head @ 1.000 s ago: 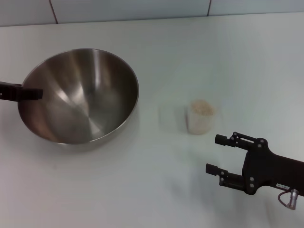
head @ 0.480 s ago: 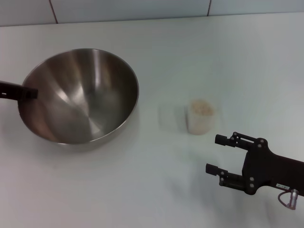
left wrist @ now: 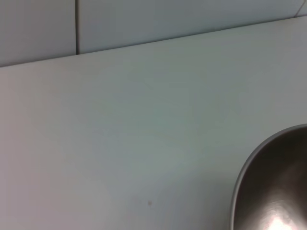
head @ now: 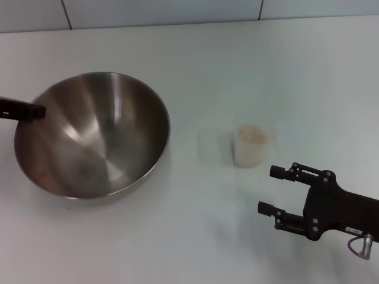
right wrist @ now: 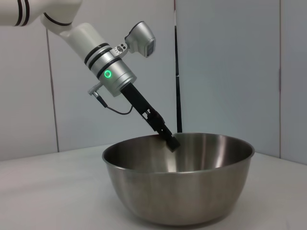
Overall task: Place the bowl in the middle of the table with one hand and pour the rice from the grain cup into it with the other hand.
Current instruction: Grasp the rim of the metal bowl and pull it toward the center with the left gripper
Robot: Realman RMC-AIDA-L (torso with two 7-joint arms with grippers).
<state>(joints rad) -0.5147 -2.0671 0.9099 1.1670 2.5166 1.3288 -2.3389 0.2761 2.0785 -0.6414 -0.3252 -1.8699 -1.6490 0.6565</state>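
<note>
Status: early, bowl placement in progress, pour not begun.

Bowl (head: 92, 135): sits left of centre in head view, not yet mid-surface. Looks slightly tipped, near rim lower; can't confirm if base is on the surface (head: 195, 47) or just off it. Inside bare metal, no grains.

Left claw (head: 37, 111): at bowl's left rim, mid-left of frame. R wrist view shows its tip (right wrist: 171, 142) over the rim edge, reaching inside the bowl (right wrist: 178, 177), so judged clamped on the rim wall. L wrist view gives only a rim arc (left wrist: 268, 182), lower right, no fingers.

Grain cup (head: 250, 147): upright, right of centre, well apart from bowl. Rice (head: 251, 134) fills it to the top, none spilled.

Right claw (head: 271, 189): lower right of frame, fingers apart, pointing left. Near the cup but below it in frame, not touching, holds nothing.

Left to do:
- slide/carry bowl to centre, release
- R claw closes on cup
- lift, bring over bowl, tip out rice

Est. progress: under a quarter.
</note>
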